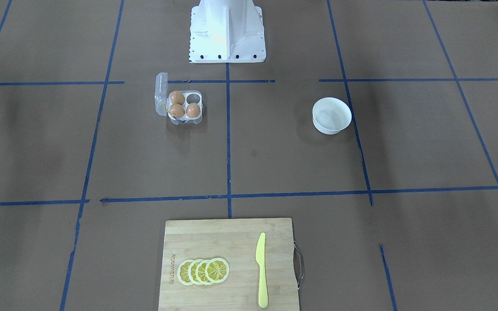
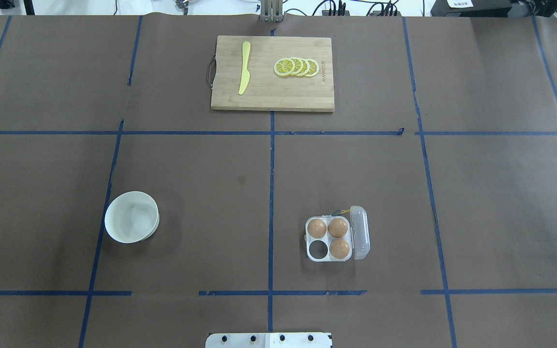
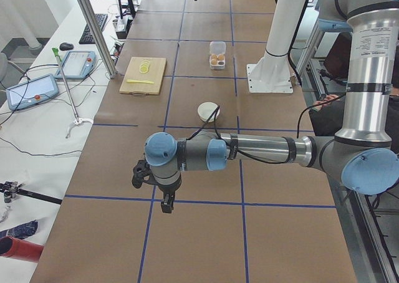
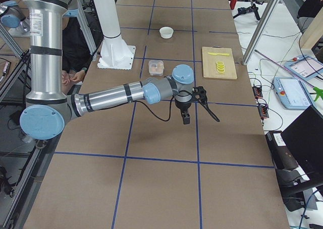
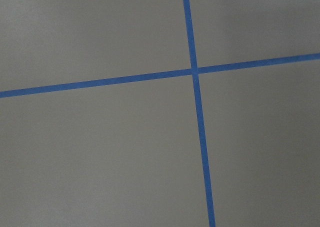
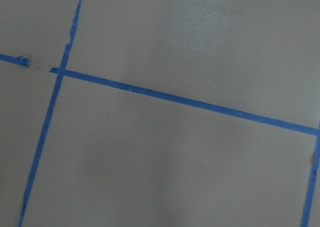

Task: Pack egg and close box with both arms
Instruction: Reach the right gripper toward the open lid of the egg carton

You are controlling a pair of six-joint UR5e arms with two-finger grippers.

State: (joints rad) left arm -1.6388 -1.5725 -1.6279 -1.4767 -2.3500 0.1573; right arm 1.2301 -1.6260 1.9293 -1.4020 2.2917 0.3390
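The clear box (image 1: pixel 191 99) stands open on the brown table, its lid (image 1: pixel 161 97) raised at the side. Three brown eggs (image 1: pixel 177 97) (image 1: pixel 177 111) (image 1: pixel 193 110) fill three cups; one cup is empty. No loose egg shows. The box also shows in the overhead view (image 2: pixel 318 248). My left gripper (image 3: pixel 166 207) hangs over bare table far from the box, seen only in the left side view. My right gripper (image 4: pixel 185 120) hangs over bare table, seen in the right side view and at the right edge of the overhead view. I cannot tell whether either is open or shut. Both wrist views show only table and blue tape.
A white bowl (image 1: pixel 332 116) sits on the other side of the centre line from the box and looks empty. A wooden cutting board (image 1: pixel 214 242) with lemon slices (image 1: pixel 203 271) and a yellow knife (image 1: pixel 261 270) lies at the far edge. The white pedestal (image 1: pixel 226 34) stands by the box.
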